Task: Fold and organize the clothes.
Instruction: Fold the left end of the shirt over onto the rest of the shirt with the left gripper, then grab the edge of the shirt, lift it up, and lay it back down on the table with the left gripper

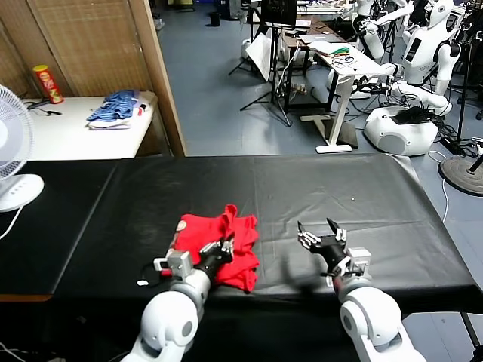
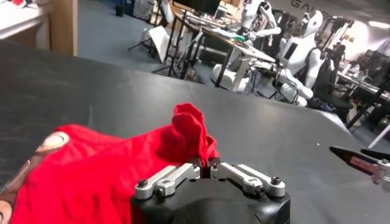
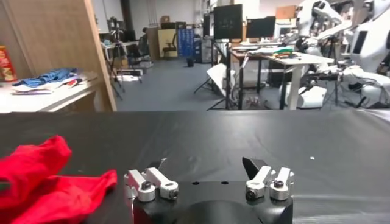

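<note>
The red T-shirt (image 1: 220, 245) lies bunched on the black bench (image 1: 317, 188) near its front edge, the left pincer (image 1: 219, 249) resting on it, and the right pincer (image 1: 323, 240) hovers wide open well to the side. To fold well, the robot should likely spread the cloth flat first, taking two separate edges. Whether the left pincer grips fabric cannot be told, its fingertips being buried in red folds, and most of the print is hidden.

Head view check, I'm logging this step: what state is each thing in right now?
T-shirt: crumpled in a loose heap on the black table, not neatly folded.
Left gripper: on the shirt's near side, fingers in the fabric; grip unclear.
Right gripper: open, empty, low over bare table, apart from the shirt.
Blue clothes: piled on the white side table.
</note>
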You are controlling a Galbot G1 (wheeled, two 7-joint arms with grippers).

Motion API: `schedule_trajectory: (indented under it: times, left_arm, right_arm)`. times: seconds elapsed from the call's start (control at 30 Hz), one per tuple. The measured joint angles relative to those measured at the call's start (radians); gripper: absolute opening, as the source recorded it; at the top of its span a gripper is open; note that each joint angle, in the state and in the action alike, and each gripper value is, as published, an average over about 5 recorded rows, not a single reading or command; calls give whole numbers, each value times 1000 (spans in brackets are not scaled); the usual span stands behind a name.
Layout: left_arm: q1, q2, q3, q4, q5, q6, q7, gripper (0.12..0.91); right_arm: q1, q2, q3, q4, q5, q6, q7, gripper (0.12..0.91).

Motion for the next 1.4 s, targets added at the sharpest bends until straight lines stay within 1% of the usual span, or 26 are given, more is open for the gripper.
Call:
schedule_trajectory:
  times: [0.07, 0.1, 0.2, 0.23, 0.3, 0.4, 0.47, 0.57, 0.67, 0.77, 0.87, 0.93, 1.0, 1.07, 1.17, 1.27, 1.4]
  left_arm:
    - [2, -1, -3, -11, -54, 1, -12, 498]
    - [2, 3, -7, -18, -79, 1, -15, 565]
    - [-7, 35, -29, -38, -124, -3, -13, 712]
    - [-11, 50, -41, -43, -128, -7, -10, 746]
    - [-15, 86, -68, -46, -117, -20, 6, 784]
    - [-7, 142, -114, -40, -77, -46, 41, 796]
    - [5, 173, -150, -28, -50, -60, 59, 797]
    - [27, 199, -203, -4, -21, -74, 76, 798]
    - [44, 207, -244, 21, -5, -82, 84, 798]
    - [51, 207, -267, 41, -1, -85, 90, 798]
    - [49, 201, -278, 59, -6, -87, 97, 798]
    - [46, 194, -282, 69, -13, -89, 103, 798]
    - [46, 188, -285, 77, -25, -92, 111, 798]
    - [47, 184, -290, 84, -50, -95, 118, 798]
    - [50, 179, -303, 90, -119, -95, 130, 798]
    - [51, 175, -320, 98, -202, -88, 140, 798]
    - [52, 164, -338, 117, -290, -91, 143, 798]
  right_arm:
    - [9, -3, -13, -7, 2, -2, -9, 798]
    - [15, -5, -22, -12, 3, -3, -16, 798]
    - [36, -9, -55, -25, 6, -4, -42, 798]
    - [44, -10, -68, -30, 5, -5, -51, 798]
    - [59, -10, -96, -39, 3, -5, -65, 798]
    - [86, -8, -147, -56, -7, -5, -77, 798]
    - [109, -3, -187, -72, -17, -5, -82, 798]
    - [146, 8, -252, -104, -31, -5, -84, 798]
    - [179, 20, -308, -139, -55, -9, -87, 798]
    - [194, 24, -343, -168, -114, -31, -90, 798]
    - [195, 21, -361, -191, -212, -44, -89, 798]
    - [192, 20, -365, -198, -266, -38, -83, 798]
    - [189, 23, -365, -198, -286, -23, -70, 798]
    - [187, 30, -362, -193, -271, 2, -57, 798]
    - [179, 41, -349, -174, -209, 43, -47, 798]
    - [166, 41, -326, -147, -137, 74, -51, 798]
    - [144, 24, -289, -103, -67, 96, -60, 798]
